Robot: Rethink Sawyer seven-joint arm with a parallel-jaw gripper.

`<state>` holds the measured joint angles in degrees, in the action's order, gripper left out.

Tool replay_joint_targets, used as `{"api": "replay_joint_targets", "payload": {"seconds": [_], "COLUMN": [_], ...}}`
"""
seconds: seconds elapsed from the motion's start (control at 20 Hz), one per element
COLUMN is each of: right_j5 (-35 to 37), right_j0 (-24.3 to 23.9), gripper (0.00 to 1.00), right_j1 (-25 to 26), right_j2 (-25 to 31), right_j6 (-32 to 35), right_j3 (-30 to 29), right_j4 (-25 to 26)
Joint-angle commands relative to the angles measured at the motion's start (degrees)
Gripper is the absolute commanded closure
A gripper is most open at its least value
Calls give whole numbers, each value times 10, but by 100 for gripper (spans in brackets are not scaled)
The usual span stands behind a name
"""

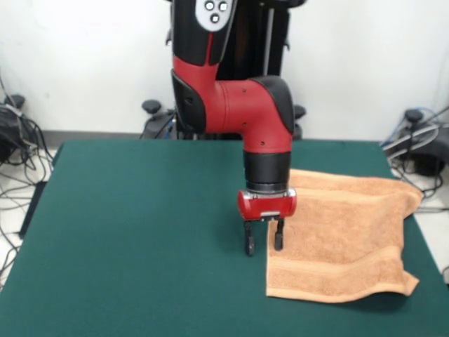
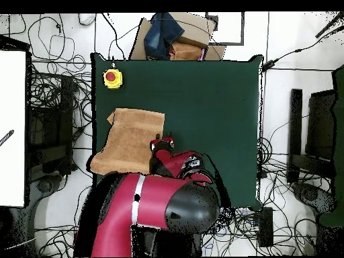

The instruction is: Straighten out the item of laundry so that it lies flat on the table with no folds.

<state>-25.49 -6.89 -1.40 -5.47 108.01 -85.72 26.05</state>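
Right now, lying on the green table (image 1: 140, 232), toward the right side in the front view: the towel (image 1: 344, 239). Hanging a little over the table's right edge, with one far corner poking past the felt. Looking soft and orange-tan, with a woven band running near the front edge and another near the back. Not lying fully flat yet. Curling up and bunching along the right side, and showing a pointed flap at the front right corner. Probably folded over on itself, since looking narrower than a square should. Seeming smooth over the middle part.

Hovering right beside the towel's left edge: the gripper (image 1: 264, 242), pointing straight down. Standing a little way open, with a small gap between the two black tips, and holding nothing. Sitting just off the cloth over the bare felt, or perhaps just touching its edge; hard telling which. Likely placed there for grabbing that edge and pulling it out toward the open middle of the table, where plenty of room is waiting.

Reaching down from above: the red and black arm (image 1: 238, 105), bending at the elbow. In the overhead view, covering part of the towel's side. Sitting further off, near a table corner: a yellow box with a red button (image 2: 112, 78).
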Motion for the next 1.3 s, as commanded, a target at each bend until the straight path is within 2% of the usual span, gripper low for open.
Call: {"api": "replay_joint_targets", "payload": {"seconds": [0.05, 0.65, 1.3], "right_j5": [56, 33, 18], "right_j0": [-11, 18, 40], "gripper": [0, 0, 0], "right_j1": [136, 127, 120], "right_j2": [135, 131, 123], "right_j6": [95, 131, 129], "right_j3": [107, 64, 39], "right_j4": [-24, -95, -154]}}
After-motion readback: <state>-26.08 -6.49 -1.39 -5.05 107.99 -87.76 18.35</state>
